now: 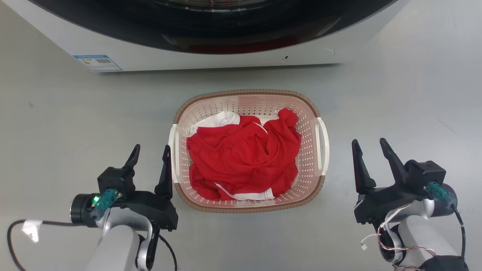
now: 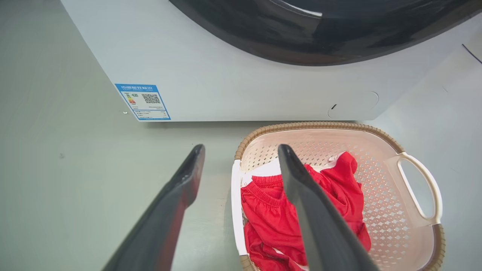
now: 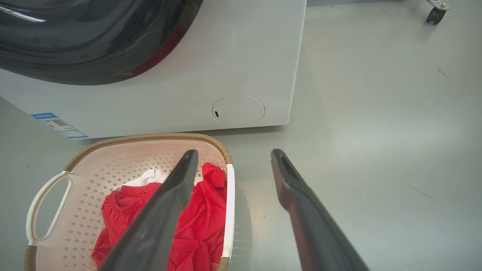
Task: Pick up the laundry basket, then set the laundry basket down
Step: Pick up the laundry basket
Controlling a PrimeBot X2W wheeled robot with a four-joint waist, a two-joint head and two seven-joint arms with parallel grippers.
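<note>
Laundry basket point(image 1: 309, 158), holding red clothes point(image 1: 241, 158), sits on floor point(image 1: 67, 120) before washer point(image 1: 226, 60), flanked by left gripper point(image 1: 152, 147) and right gripper point(image 1: 369, 141), both spread wide and empty, presumably staged beside its handles point(image 1: 324, 143) for a two-sided lift.

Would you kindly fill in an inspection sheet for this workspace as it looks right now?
Surface: grey floor, a few faint marks.
Job's things: basket upright on the floor before the washer, holding red and white laundry.
Clutter: nothing seen.
Grippers: left gripper open, inner finger close by the left handle, contact cannot be told; right gripper open, apart from the right handle.
Cables: black cable looping by the left arm; thin loose wires at the right wrist.
Surroundings: washer with a dark door and a blue label; a caster on the floor beyond it.
</note>
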